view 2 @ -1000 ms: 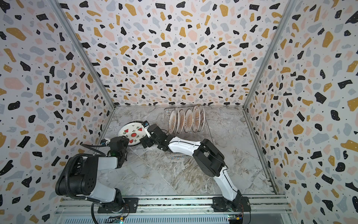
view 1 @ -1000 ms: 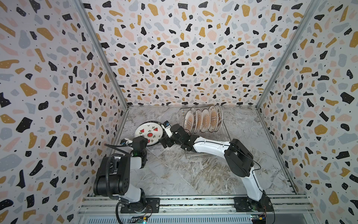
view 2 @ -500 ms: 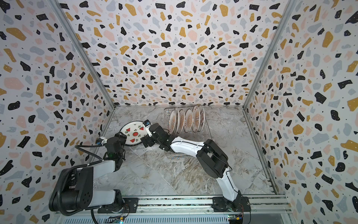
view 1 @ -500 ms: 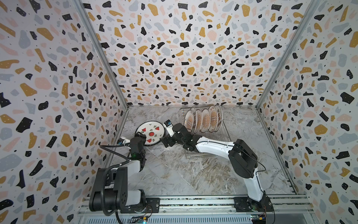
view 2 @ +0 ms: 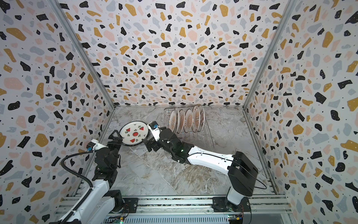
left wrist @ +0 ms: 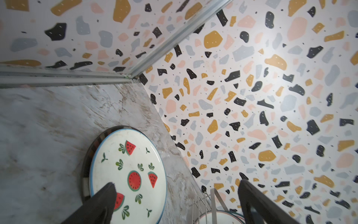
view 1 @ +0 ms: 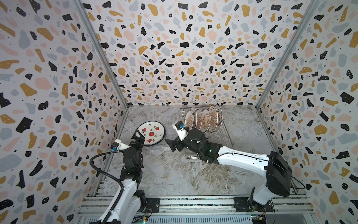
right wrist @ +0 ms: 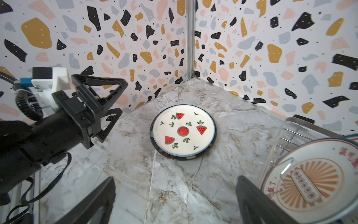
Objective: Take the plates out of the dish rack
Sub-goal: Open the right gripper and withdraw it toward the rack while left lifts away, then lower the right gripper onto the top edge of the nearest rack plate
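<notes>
Nearest the camera, both arms rise from the metal rail (view 1: 193,201) at the front edge of the marble-patterned table (view 1: 170,174). On the left, the arm stands steeply from its base with the elbow bent, and its forearm points toward the back left corner. The left gripper (view 1: 138,135) hangs at the near edge of the watermelon plate (view 1: 151,132), fingers spread wide with nothing between them. The right wrist view shows this gripper (right wrist: 122,97) lifted off the table and apart from the plate (right wrist: 183,130).

On the right, the arm is raised well above the table, reaching from its base across the middle. Its wrist is turned so the right gripper (view 1: 171,145) points at the same plate. Its fingers are also spread and empty, near the plate's right edge without touching it.

Beyond both grippers, the watermelon plate lies flat and face up on the table beside the left wall (view 1: 58,97), with a dark rim showing under its edge. Farther back and to the right, the dish rack (view 1: 225,138) sits close to the back wall (view 1: 193,58). The right arm's wrist and forearm hide its near left part in both top views. Sunburst plates (view 1: 205,120) stand on edge in a row in the rack's rear half. They overlap, so their exact count cannot be told.
</notes>
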Controlling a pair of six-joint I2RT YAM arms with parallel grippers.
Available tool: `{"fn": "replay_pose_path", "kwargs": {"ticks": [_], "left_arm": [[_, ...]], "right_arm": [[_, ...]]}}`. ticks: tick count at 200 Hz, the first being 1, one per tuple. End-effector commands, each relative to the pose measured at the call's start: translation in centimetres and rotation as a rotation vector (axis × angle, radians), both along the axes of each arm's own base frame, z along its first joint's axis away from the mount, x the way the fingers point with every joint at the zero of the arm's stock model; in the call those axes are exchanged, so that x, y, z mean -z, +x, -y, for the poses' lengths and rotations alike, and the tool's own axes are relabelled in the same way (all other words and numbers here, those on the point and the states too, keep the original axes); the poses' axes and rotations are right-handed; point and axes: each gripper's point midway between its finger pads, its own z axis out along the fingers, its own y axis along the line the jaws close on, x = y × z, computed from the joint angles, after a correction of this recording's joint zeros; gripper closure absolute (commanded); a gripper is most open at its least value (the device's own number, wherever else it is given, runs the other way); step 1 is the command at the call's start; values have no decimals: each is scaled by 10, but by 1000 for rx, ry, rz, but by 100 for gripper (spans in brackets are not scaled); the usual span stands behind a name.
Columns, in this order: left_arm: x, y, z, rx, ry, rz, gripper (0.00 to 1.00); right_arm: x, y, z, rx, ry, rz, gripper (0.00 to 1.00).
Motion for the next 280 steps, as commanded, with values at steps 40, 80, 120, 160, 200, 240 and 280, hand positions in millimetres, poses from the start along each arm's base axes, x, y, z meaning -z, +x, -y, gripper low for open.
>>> {"fn": "replay_pose_path", "kwargs": {"ticks": [40,80,120,160,200,240,280], "left_arm": [[-39,-18,100,376,108,165,0],[-46,-21,174,616,210,191,0],[-46,-37,219,761,235,269,0],[-37,-35,227,737,261,258,0],[-49,-37,249,806,272,324,0],[-56,-35,258,816,275,358,0],[-60,-31,283,884,280,379,0]], "right_arm": [[-28,-5,92,219,108,83,1],[-24,9,137,300,144,15,1],[-14,34,180,360,201,-59,1],[-7,71,210,449,196,-92,1],[-11,98,231,561,173,-44,1],[-16,112,235,583,171,-26,1],[-9,137,238,606,126,-63,5]]}}
